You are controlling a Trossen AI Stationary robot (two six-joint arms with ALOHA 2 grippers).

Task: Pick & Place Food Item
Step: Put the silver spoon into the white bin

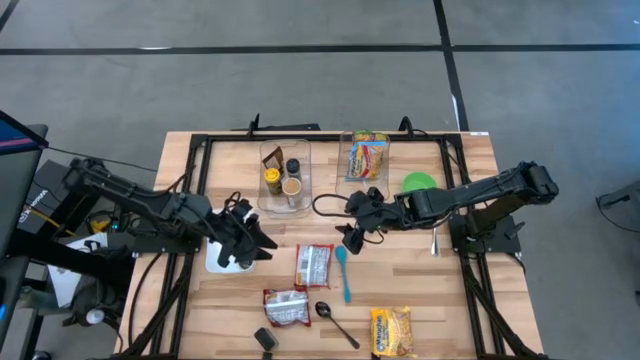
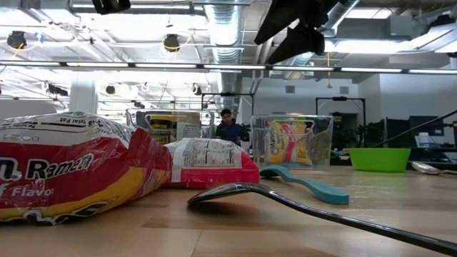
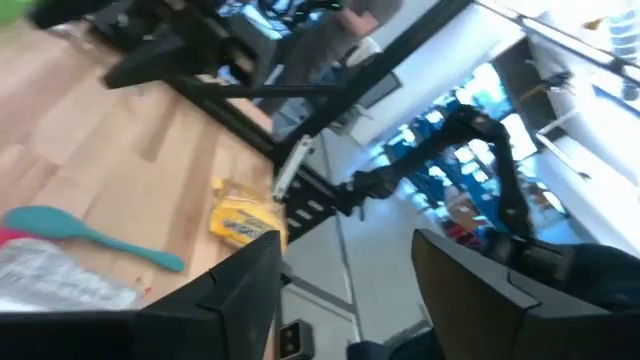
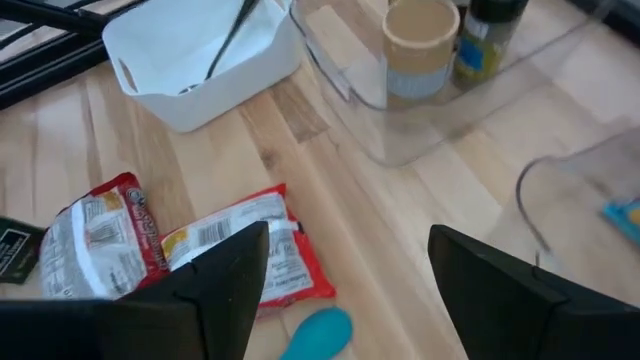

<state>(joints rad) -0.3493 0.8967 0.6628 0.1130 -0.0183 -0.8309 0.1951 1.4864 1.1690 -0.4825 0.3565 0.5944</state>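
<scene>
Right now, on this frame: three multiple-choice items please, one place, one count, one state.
1. Where is the green bowl?
A. far right of the table
B. near left corner
C. inside the white bin

2. How many spoons lie on the table?
A. one
B. three
C. four

3. How do the right gripper's jaws stand?
A. shut on a packet
B. shut on the teal spoon
C. open, holding nothing

Key: 1 A, it sits beside the right arm; 2 B, teal spoon, dark spoon and silver spoon; 3 C, wood shows between them.

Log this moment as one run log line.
left gripper: empty, over white square tray | right gripper: jaws open, empty, above table by teal spoon | nothing held
</scene>
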